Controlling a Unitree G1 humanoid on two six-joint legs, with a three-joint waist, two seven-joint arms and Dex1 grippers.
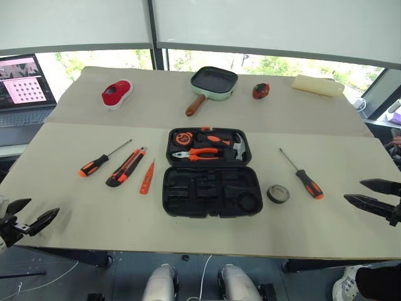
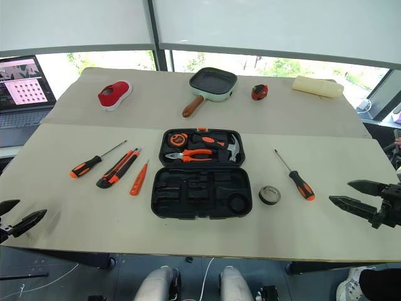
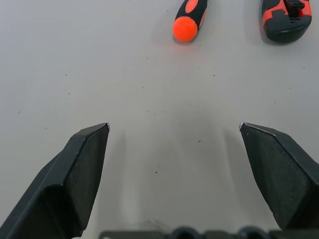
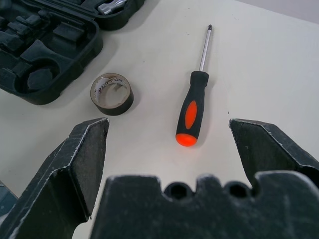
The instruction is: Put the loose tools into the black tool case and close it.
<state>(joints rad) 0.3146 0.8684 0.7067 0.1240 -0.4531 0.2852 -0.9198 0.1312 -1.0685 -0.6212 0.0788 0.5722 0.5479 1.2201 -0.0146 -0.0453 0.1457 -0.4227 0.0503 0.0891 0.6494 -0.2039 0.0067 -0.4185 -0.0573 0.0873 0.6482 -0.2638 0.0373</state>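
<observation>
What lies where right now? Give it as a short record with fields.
case: tool case open, mid-table; pliers and hammer in far half, near half bare
left of case: screwdriver, knife, tester
right of case: tape roll, second screwdriver
far side: pan, red shoe
left gripper: open, holding nothing
right gripper: open, holding nothing

You've got a beige table (image 1: 75,207) carrying the open black tool case (image 1: 212,190), two screwdrivers (image 1: 94,165) (image 1: 308,182), utility knife (image 1: 125,167), tester screwdriver (image 1: 147,178), tape roll (image 1: 278,194), green pan (image 1: 214,84), red shoe (image 1: 116,93).
</observation>
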